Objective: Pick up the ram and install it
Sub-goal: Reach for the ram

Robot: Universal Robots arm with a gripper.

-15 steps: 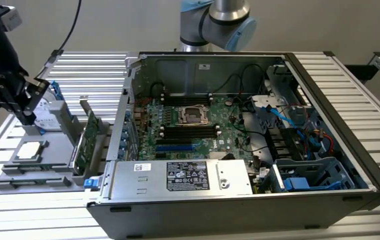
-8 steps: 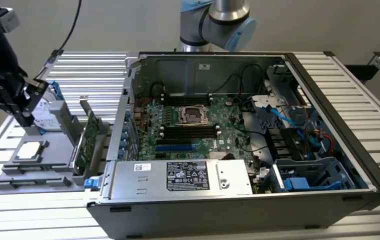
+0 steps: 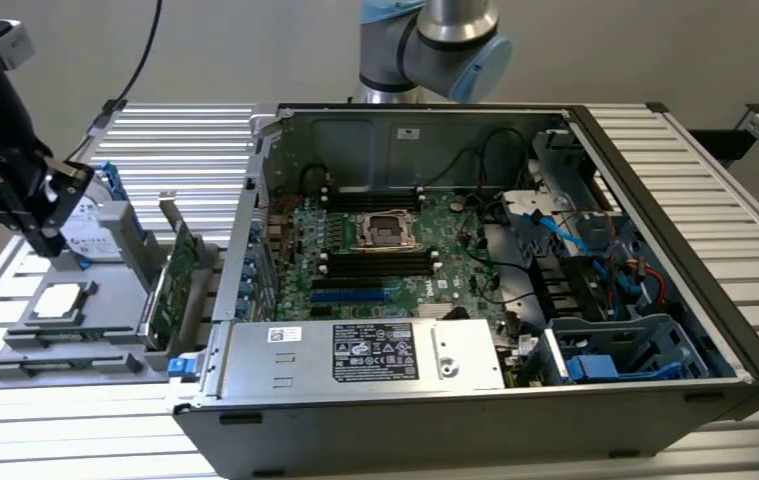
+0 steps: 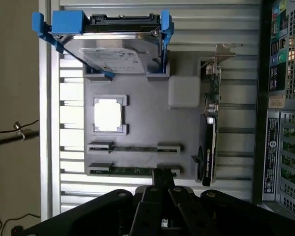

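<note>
The ram [image 4: 132,171] is a thin green stick lying in a slot of the grey holder [image 4: 142,118], the slot closest to my fingertips. My gripper [image 4: 162,178] is shut, its black fingers pressed together, with the tips overlapping the stick's right half in the wrist view. In the exterior view the gripper [image 3: 46,245] hangs above the holder [image 3: 99,300] at the exterior view's left, close to the hard drive. The stick rests in its slot and nothing is between the fingers. The open computer case [image 3: 486,250] shows the motherboard's memory slots [image 3: 379,262].
On the holder stand a silver hard drive with blue rails [image 4: 115,54], a processor chip [image 4: 108,114] and an upright green expansion card [image 4: 210,132]. The case's metal wall [image 3: 252,230] rises just beside the holder. Cables and a power supply [image 3: 366,350] crowd the case.
</note>
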